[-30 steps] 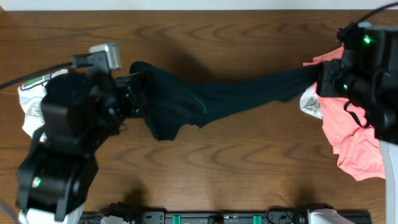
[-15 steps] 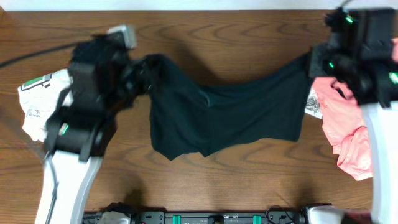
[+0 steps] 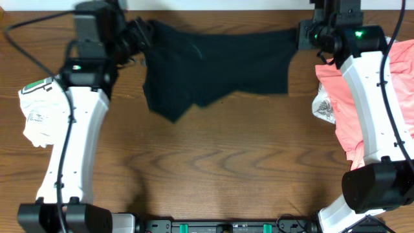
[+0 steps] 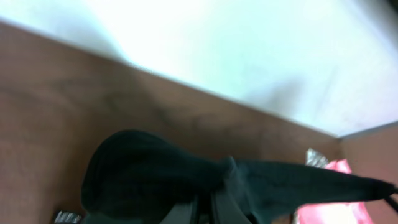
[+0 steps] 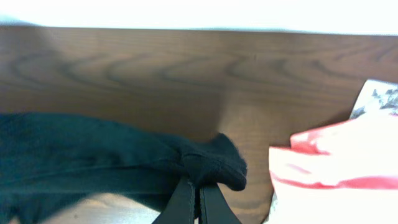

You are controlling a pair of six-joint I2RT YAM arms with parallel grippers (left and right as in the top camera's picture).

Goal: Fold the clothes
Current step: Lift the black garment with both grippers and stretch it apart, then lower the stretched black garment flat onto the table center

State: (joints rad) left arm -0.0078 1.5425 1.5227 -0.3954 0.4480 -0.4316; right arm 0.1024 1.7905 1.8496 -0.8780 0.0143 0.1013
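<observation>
Shirt (image 3: 217, 61), black, spans left–right between left end effector (image 3: 138, 36) and right end effector (image 3: 303, 33), both pinched closed on its corners.

Nothing written, no number and no brand can be read anywhere. The white garment (image 3: 35, 123) to the left of the black shirt (image 3: 213, 61) carries a green print (image 3: 37, 86) and dark marks, all too small to make out. The white cloth (image 3: 323, 110) to the shirt's right bears a dark graphic, likewise illegible.
</observation>
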